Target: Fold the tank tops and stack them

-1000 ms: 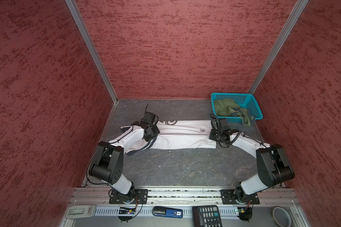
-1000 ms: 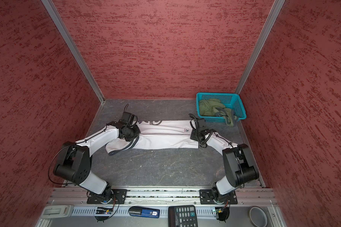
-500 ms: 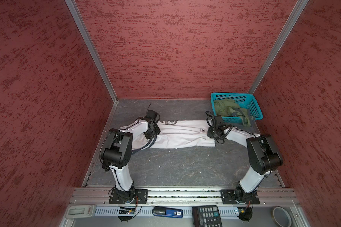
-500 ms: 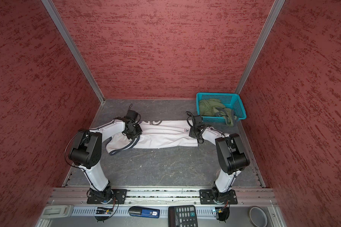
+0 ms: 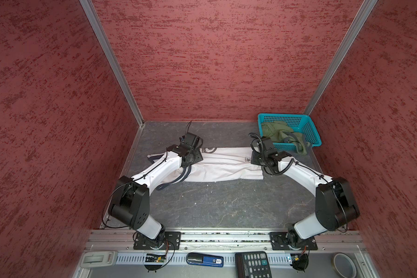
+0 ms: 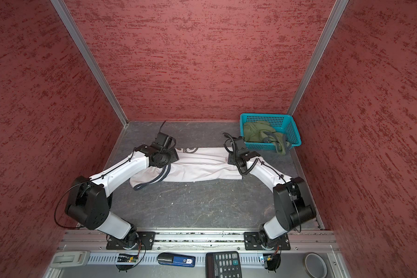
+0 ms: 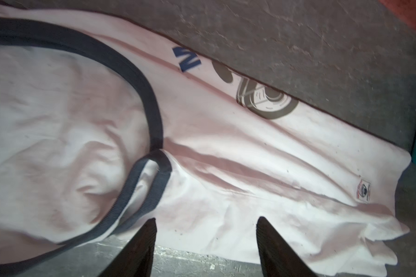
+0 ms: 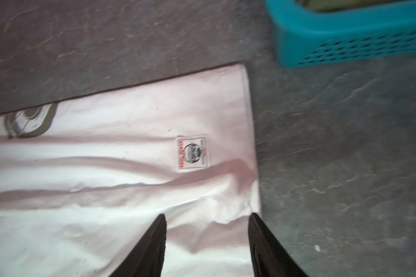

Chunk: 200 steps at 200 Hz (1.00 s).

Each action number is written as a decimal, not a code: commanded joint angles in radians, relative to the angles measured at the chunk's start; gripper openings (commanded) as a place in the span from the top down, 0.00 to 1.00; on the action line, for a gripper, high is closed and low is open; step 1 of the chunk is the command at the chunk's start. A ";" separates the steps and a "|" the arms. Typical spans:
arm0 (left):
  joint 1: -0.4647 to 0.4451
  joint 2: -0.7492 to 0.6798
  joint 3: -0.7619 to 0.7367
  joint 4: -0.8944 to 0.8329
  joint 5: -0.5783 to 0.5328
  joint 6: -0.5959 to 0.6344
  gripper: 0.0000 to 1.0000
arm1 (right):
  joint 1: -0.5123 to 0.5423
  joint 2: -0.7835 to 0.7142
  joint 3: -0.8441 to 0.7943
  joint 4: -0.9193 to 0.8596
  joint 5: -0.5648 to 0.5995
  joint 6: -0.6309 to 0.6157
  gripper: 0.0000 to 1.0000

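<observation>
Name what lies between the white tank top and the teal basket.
Only bare grey tabletop, seen in the right wrist view, separates the white tank top from the teal basket.

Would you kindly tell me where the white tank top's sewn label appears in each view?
In a top view: label at the white tank top's end nearest the teal basket.
In a top view: label likewise.
Left wrist: label near the hem.
Right wrist: label near the hem corner.
Shared landmark: the teal basket.
</observation>
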 commanded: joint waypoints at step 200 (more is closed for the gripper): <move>0.021 -0.237 -0.268 -0.071 -0.013 -0.114 0.11 | -0.108 -0.013 -0.254 0.049 -0.037 0.151 0.39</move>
